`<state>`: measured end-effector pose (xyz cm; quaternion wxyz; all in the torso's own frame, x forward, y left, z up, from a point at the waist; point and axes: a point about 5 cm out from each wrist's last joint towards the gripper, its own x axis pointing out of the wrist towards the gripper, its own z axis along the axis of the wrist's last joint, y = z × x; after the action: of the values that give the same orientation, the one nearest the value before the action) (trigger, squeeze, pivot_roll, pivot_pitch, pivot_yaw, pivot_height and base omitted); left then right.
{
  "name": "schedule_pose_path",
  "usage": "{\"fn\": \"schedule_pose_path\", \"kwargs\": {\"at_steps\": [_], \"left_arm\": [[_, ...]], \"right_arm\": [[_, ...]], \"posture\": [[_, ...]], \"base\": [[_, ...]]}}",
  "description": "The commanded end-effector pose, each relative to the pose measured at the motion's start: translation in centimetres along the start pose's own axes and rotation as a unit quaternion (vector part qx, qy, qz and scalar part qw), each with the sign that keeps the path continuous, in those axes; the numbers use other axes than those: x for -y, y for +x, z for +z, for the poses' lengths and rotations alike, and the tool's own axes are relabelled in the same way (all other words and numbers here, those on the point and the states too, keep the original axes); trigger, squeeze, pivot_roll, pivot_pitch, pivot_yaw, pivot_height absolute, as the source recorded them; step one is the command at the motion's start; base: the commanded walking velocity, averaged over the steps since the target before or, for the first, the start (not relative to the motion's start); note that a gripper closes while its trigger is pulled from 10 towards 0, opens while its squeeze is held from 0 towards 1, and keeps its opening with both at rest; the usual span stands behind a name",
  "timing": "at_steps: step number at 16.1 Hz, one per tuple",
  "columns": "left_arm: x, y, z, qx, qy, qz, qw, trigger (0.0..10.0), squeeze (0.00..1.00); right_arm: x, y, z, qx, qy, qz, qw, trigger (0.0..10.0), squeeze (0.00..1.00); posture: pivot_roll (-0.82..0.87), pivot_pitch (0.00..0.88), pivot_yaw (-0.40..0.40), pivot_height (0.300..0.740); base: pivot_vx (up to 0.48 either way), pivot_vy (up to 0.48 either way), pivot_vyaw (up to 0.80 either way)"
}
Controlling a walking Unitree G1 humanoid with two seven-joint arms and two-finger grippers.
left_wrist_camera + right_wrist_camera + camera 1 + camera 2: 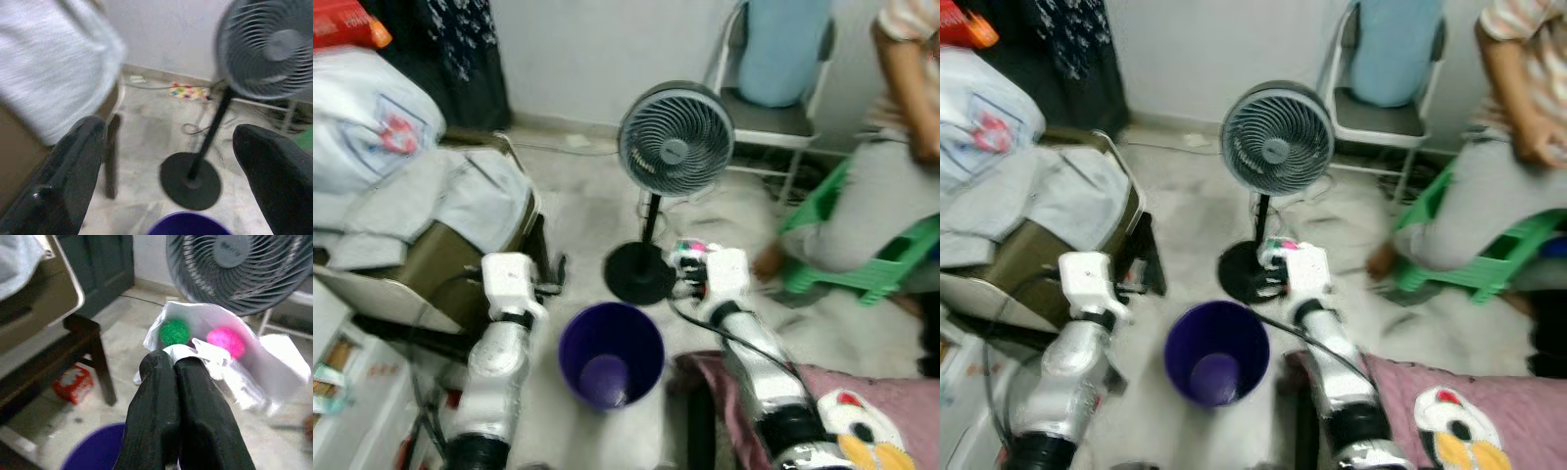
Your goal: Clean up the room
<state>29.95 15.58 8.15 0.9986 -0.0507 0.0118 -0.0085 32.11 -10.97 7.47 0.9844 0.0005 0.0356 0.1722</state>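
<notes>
The right pincer (175, 363), closed on a crumpled white wrapper with green and pink dots (215, 350), holds it just beyond the round purple plastic bin (611, 354), undropped, while the left pincer (171, 161) gapes wide, empty.

A seated person (886, 186) was cut off at the frame's edge — head unseen. The fan (266, 46) was blurred and cropped in the left wrist view — the purple bin (188, 224) barely showing.

Both silver arms reach forward, left hand (166, 161) spread wide, right hand (175, 363) pinched closed.
</notes>
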Motion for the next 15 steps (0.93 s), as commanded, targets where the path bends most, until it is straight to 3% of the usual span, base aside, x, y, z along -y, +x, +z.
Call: {"fn": "schedule_pose_path", "kwargs": {"at_steps": [1, 3, 7, 8, 15], "left_arm": [[-0.1, -0.3, -0.8, -0.018, -0.002, 0.002, 1.0, 10.0, 0.0], [-0.1, -0.3, -0.7, -0.016, 0.0, 0.001, 1.0, 10.0, 0.0], [0.0, -0.4, -0.8, -0.022, 0.008, -0.037, 0.999, 10.0, 0.0], [0.1, -0.4, -0.8, -0.023, -0.009, -0.055, 0.998, 10.0, 0.0], [-1.6, -0.8, -0.2, -0.005, 0.059, -0.055, 0.997, 10.0, 0.0]], "right_arm": [[0.3, -0.1, 0.0, 0.003, -0.001, -0.004, 1.0, 10.0, 0.0], [-0.1, -0.1, 0.2, 0.008, -0.015, 0.01, 1.0, 10.0, 0.0], [-0.5, 0.2, 0.5, 0.019, -0.017, 0.009, 1.0, 10.0, 0.0], [-0.5, 0.2, 0.7, 0.022, -0.017, 0.009, 1.0, 10.0, 0.0], [1.2, 0.2, 0.2, 0.0, -0.02, -0.066, 0.998, 10.0, 0.0]], "posture": [[-0.02, 0.136, -0.056, 0.74], [-0.02, 0.134, -0.056, 0.74], [-0.02, 0.122, -0.047, 0.74], [-0.02, 0.122, -0.047, 0.74], [0.0, 0.129, -0.042, 0.74]], "base": [[0.0, 0.0, 0.0], [0.0, 0.0, 0.0], [0.0, 0.0, 0.8], [0.0, 0.0, 0.77], [0.0, 0.0, 0.0]]}}
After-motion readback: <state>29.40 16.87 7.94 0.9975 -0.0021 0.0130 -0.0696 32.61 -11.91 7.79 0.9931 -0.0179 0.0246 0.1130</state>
